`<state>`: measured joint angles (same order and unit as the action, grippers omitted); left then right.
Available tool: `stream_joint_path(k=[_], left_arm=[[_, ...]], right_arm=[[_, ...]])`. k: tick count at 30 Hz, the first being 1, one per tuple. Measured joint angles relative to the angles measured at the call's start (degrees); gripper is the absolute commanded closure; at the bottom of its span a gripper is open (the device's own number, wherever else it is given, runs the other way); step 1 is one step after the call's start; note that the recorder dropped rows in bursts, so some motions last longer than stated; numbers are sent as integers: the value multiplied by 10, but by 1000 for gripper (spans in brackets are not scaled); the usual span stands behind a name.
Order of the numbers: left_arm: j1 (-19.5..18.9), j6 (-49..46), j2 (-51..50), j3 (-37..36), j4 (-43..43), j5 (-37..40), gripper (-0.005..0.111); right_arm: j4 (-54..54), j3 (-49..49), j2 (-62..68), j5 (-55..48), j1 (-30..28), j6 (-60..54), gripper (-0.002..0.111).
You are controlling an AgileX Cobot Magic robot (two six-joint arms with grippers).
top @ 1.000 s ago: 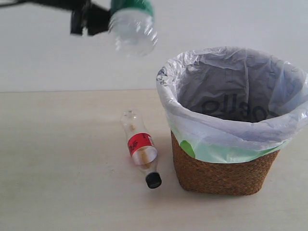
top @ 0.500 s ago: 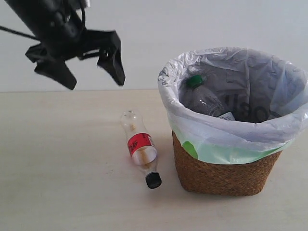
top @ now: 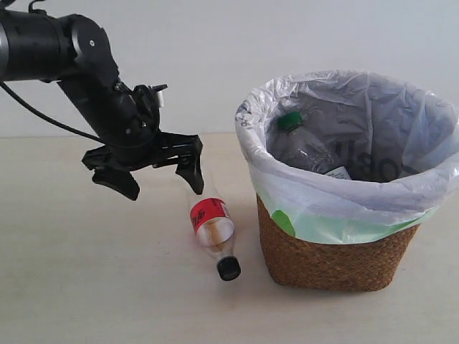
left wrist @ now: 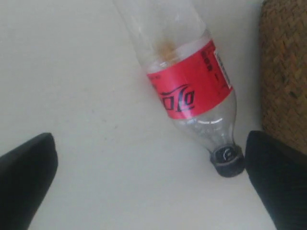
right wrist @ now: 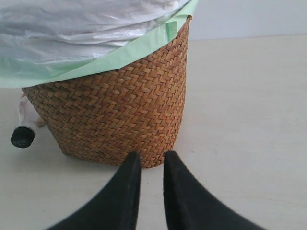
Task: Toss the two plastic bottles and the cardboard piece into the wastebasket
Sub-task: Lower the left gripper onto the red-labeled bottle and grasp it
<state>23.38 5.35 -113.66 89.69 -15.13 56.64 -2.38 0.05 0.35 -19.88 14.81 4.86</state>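
Left gripper [top: 163, 186]: lower than half a second ago, now just over the red-label bottle [top: 209, 218], fingers released wide, empty.
Red-label bottle: lying on the desk [top: 86, 287], beside the wastebasket [top: 330, 254].
Green-cap bottle [top: 305, 147]: inside the wastebasket.
Right gripper [right wrist: 149, 165]: fingers clenched, empty.

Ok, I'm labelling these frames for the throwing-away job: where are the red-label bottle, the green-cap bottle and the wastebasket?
red-label bottle [top: 210, 216], exterior view, on its red label.
green-cap bottle [top: 305, 148], exterior view, on its clear body.
wastebasket [top: 330, 258], exterior view, on its woven wall.
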Motion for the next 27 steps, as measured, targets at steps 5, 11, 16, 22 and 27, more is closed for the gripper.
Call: stream_joint_path(k=[5,11,16,22,27], left_arm=[[0,0,-29,0,-14,-47,-2],[1,0,-59,9,-15,-68,-2],[16,0,-79,31,-25,-95,-2],[23,20,-105,51,-31,-102,-2],[23,35,-123,52,-31,-112,-1]], right_arm=[[0,0,0,0,0,0,95],[0,0,0,0,0,0,95],[0,0,0,0,0,0,95],[0,0,0,0,0,0,95],[0,0,0,0,0,0,95]])
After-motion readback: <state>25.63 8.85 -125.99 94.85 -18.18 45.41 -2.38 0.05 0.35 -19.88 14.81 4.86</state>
